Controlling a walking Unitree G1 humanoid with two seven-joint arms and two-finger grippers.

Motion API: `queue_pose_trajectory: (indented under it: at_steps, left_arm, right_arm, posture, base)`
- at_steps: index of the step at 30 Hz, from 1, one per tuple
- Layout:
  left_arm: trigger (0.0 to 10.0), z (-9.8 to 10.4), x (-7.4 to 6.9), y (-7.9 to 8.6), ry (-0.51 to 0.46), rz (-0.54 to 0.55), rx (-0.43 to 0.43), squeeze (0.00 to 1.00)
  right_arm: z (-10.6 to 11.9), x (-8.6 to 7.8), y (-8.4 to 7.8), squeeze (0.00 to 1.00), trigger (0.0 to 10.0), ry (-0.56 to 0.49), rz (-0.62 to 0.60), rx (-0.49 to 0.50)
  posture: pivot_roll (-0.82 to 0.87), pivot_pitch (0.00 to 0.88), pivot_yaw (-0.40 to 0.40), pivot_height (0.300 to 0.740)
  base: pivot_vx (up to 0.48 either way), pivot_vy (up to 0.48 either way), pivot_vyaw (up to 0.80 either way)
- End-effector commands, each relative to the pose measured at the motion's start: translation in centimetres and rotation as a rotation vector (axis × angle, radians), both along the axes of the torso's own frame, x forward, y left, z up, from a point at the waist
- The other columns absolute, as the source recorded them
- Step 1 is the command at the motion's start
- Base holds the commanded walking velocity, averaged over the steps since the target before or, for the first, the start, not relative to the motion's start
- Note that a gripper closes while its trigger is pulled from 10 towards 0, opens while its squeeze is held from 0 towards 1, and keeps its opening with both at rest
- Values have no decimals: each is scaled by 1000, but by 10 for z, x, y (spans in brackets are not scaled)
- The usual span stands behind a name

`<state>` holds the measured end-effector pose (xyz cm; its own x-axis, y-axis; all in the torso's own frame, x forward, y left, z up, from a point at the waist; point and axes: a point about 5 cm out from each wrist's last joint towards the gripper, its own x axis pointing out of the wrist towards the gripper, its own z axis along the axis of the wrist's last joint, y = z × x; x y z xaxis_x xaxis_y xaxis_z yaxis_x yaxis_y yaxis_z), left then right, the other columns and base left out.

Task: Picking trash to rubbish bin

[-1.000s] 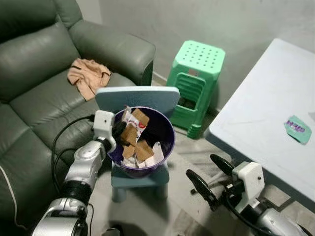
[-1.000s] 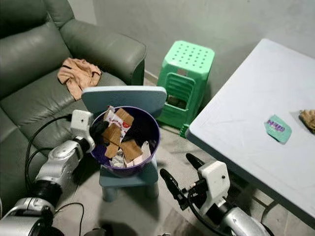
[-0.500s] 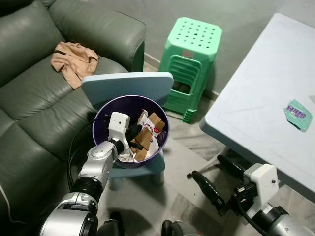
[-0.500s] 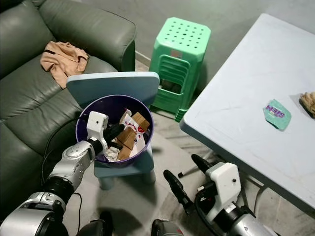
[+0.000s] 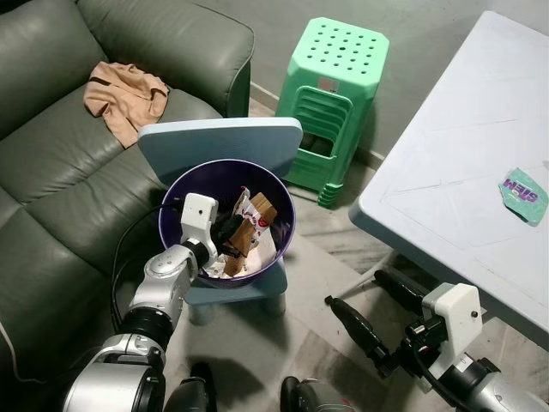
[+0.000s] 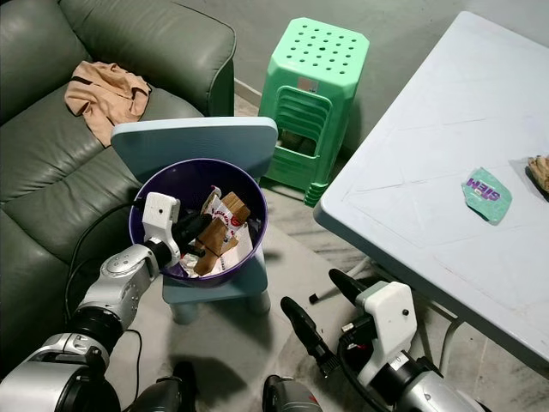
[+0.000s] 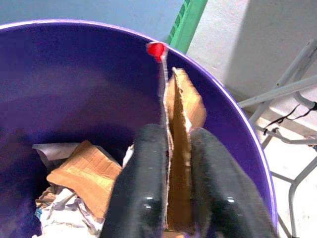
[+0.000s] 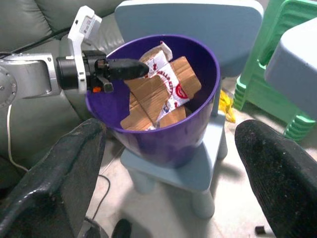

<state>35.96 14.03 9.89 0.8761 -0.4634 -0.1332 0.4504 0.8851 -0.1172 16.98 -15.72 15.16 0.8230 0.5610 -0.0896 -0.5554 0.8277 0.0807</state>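
Inside purple bin (image 5: 279, 206) — left gripper (image 7: 171, 198) clamps cardboard (image 7: 181, 148)

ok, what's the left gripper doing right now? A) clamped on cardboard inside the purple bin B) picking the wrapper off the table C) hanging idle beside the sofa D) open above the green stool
A: the left gripper is shut on a piece of cardboard with its fingers inside the rim of the purple bin, which sits on the small blue chair.
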Motion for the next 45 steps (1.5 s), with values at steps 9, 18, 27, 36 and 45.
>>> queue_pose_trajectory:
  at_steps: [9,18,27,36,45]
  left_arm:
    - [10000,-4,-1,-2,17,-23,1,1000]
    - [10000,-4,-1,-1,13,-28,13,1000]
    - [10000,-1,1,1,2,-12,9,427]
    - [10000,11,2,6,-70,58,-61,0]
    - [10000,20,-2,6,-125,116,-105,0]
  right_arm:
    - [3,-4,1,0,10000,7,3,2]
    - [3,-3,1,0,10000,9,4,9]
    - [2,-1,1,0,10000,10,-1,15]
    - [3,18,1,0,10000,-50,-41,41]
    - [5,42,0,0,10000,-114,-85,67]
  posture:
    - [-224,332,-94,740]
    - [-220,335,-93,740]
    - [-211,324,-93,740]
    - [-161,278,-78,740]
    - [-95,221,-69,740]
  base:
    - [0,0,0]
    - [0,0,0]
    - [0,0,0]
    - [0,0,0]
    - [0,0,0]
